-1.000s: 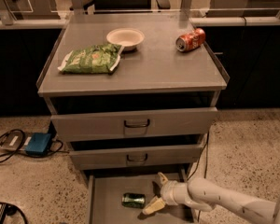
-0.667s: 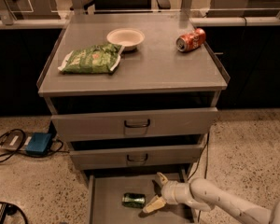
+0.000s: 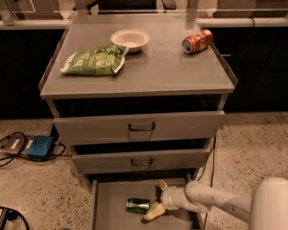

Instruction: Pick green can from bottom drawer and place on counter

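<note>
The green can (image 3: 138, 205) lies on its side in the bottom drawer (image 3: 110, 210), which is pulled out furthest. My gripper (image 3: 157, 199) is inside that drawer, just right of the can, with its pale fingers (image 3: 152, 212) spread open and empty. One finger is behind the can's right end and one is in front of it. The white arm (image 3: 216, 200) reaches in from the lower right. The counter (image 3: 158, 66) is the flat grey top of the cabinet.
On the counter lie a green chip bag (image 3: 93, 60), a white bowl (image 3: 130, 38) and a red-orange soda can (image 3: 197, 40) on its side. Two upper drawers with dark handles (image 3: 141, 127) stand slightly open. A blue box (image 3: 40, 146) with cables lies on the floor left.
The gripper has moved slightly left in the bottom drawer, closer to the green can. The can has not moved.
</note>
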You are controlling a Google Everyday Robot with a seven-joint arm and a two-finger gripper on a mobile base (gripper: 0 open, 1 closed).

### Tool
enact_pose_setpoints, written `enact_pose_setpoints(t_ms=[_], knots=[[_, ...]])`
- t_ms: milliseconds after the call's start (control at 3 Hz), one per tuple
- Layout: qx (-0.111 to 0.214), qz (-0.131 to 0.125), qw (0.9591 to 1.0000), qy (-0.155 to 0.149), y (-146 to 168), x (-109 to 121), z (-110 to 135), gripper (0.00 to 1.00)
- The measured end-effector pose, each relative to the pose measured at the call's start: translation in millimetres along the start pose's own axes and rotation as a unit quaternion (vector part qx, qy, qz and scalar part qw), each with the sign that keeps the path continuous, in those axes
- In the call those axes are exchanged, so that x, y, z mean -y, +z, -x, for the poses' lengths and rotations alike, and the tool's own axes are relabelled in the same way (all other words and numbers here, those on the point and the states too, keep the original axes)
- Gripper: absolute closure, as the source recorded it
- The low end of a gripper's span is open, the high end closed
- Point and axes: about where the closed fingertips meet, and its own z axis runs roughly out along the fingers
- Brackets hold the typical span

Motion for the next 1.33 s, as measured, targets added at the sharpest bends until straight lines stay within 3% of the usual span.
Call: enact_pose_setpoints(t_ms=[333, 667, 1333], knots=[[-0.083, -0.018, 0.9963, 0.015, 31, -2, -38, 0.0], [-0.137, -0.051, 0.989, 0.025, 60, 8, -67, 0.0], [-0.115, -0.032, 0.9924, 0.031, 67, 4, -63, 0.0]])
